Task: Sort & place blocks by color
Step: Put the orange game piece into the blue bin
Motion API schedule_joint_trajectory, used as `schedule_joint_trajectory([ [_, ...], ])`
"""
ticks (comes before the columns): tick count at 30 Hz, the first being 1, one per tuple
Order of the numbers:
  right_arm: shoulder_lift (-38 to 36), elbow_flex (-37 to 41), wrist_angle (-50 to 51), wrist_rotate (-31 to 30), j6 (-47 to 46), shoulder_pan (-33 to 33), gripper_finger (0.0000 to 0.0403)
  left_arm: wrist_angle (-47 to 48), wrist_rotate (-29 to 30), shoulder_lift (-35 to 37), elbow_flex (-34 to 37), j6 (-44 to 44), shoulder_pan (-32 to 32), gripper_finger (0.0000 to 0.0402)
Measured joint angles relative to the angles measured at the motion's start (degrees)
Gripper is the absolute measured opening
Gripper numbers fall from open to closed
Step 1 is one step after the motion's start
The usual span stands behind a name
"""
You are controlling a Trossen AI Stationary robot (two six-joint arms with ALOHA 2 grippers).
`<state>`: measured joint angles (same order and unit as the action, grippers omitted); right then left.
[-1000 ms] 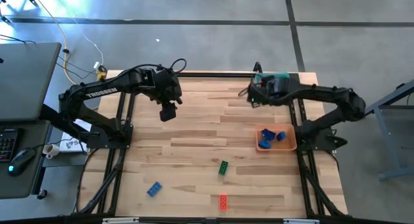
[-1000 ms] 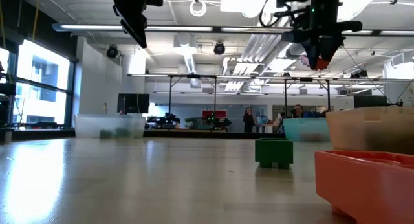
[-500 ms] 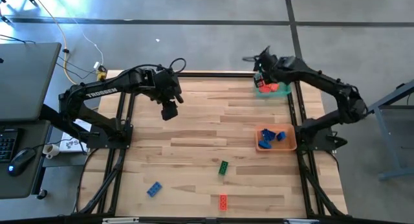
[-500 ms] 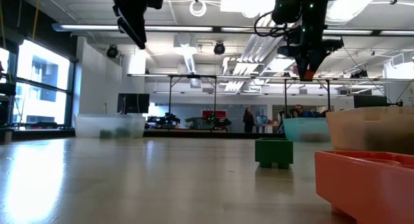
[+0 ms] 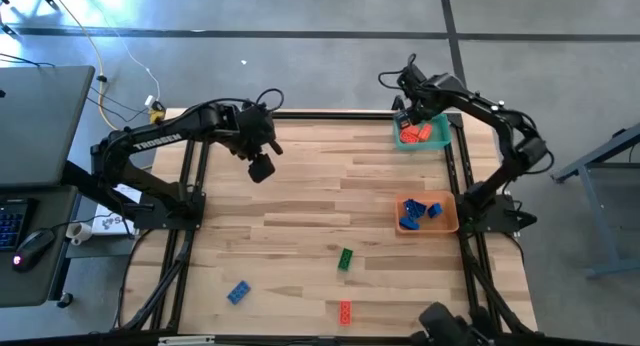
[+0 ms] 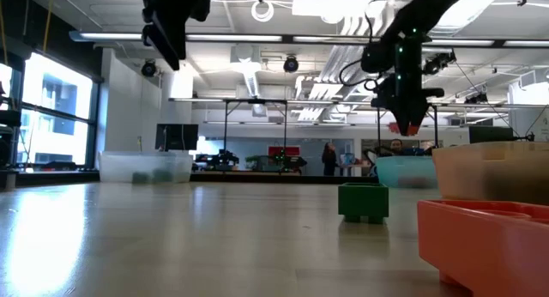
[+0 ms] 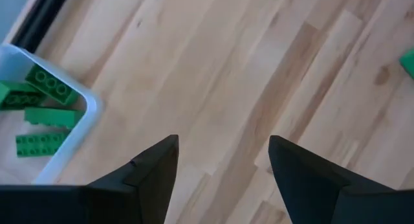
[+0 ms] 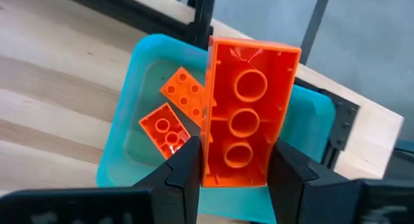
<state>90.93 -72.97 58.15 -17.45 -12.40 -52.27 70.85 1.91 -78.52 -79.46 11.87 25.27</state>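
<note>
Right wrist view: right gripper (image 8: 236, 162) clamped on the long sides of 1 red brick (image 8: 249, 114) above the teal tray (image 8: 129, 114); probably light, rigid, slick; left gripper (image 7: 220, 159) apart.

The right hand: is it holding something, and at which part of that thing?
Yes. The right hand holds a red block by its two long sides, at one end, hollow underside facing the camera, above the teal tray. The left hand holds nothing.

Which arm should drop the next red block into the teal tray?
The right. Its gripper already holds a red block directly above the teal tray, where two red blocks lie. The left gripper is open and empty, near the clear tray.
</note>
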Motion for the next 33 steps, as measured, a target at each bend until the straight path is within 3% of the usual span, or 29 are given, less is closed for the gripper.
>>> schedule_joint_trajectory([
  [18, 9.41, 0.0, -0.65, 7.38, 9.59, -4.09, 0.011, 0.88, -0.23, 0.0, 0.08, 9.06, -8.42, 0.0225],
  [21, 10.76, 0.0, -0.68, 10.43, 9.92, -5.11, 0.011, -0.63, -2.47, 0.02, 2.86, 10.6, -9.38, 0.0225],
  [29, 11.42, 0.0, -0.7, 10.69, 12.28, -6.39, 0.011, -3.33, -4.68, -0.04, 12.47, 15.99, -14.53, 0.0225],
  [33, 11.42, 0.0, -0.68, 11.02, 13.22, -6.96, 0.0154, -4.9, -7.54, -0.04, 15.44, 20.05, -17.4, 0.0225],
])
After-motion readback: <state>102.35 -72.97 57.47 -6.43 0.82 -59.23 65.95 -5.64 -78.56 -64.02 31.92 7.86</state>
